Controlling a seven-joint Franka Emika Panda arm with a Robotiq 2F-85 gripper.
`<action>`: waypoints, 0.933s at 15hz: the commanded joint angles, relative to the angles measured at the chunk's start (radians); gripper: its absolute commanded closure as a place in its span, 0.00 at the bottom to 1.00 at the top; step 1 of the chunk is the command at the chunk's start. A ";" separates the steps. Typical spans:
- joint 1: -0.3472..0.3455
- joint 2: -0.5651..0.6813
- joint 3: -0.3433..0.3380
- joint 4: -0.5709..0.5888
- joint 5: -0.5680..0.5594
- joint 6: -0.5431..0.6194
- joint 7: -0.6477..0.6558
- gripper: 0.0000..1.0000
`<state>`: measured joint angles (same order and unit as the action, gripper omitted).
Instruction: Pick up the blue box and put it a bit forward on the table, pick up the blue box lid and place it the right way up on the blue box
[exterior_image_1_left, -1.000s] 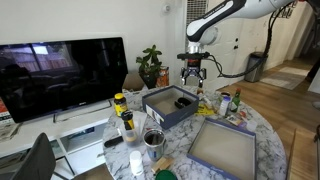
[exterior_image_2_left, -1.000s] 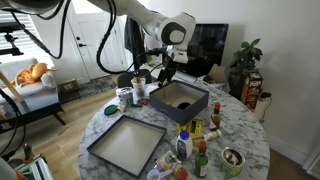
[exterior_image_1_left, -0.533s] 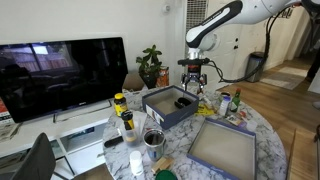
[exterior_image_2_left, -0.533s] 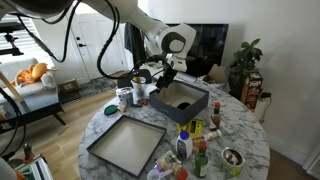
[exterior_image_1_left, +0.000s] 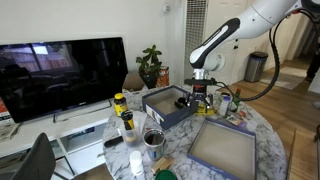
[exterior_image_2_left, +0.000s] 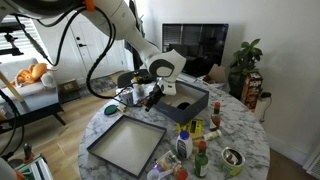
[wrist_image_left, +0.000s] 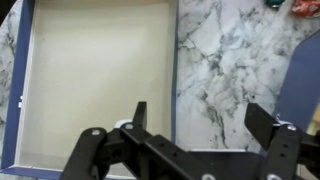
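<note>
Gripper (wrist_image_left: 197, 112) over the edge of the blue box (wrist_image_left: 95, 80) lid, fingers apart astride that edge, one above the lid's inside, one above the table (wrist_image_left: 225, 60), blue box lid (exterior_image_1_left: 222, 148) grey-side-up just beside the box

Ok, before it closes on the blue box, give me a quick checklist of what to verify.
1. Gripper open: ok.
2. Jaws straddling the blue box wall: not ok, they are over the lid's edge, beside the box.
3. Fingers low enough to catch the wall: cannot tell.
4. Blue box lid lying apart from the box, grey inside up: ok.
5. Free room around the box: not ok, bottles stand close beside it.
</note>
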<state>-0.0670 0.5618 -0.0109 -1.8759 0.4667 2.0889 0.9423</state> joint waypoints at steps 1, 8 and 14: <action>0.014 0.023 0.009 -0.052 0.055 0.063 -0.053 0.00; 0.026 0.111 0.005 -0.034 0.071 0.136 -0.047 0.00; 0.017 0.162 0.014 -0.030 0.088 0.170 -0.055 0.37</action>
<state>-0.0478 0.6940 -0.0008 -1.9115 0.5207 2.2277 0.9121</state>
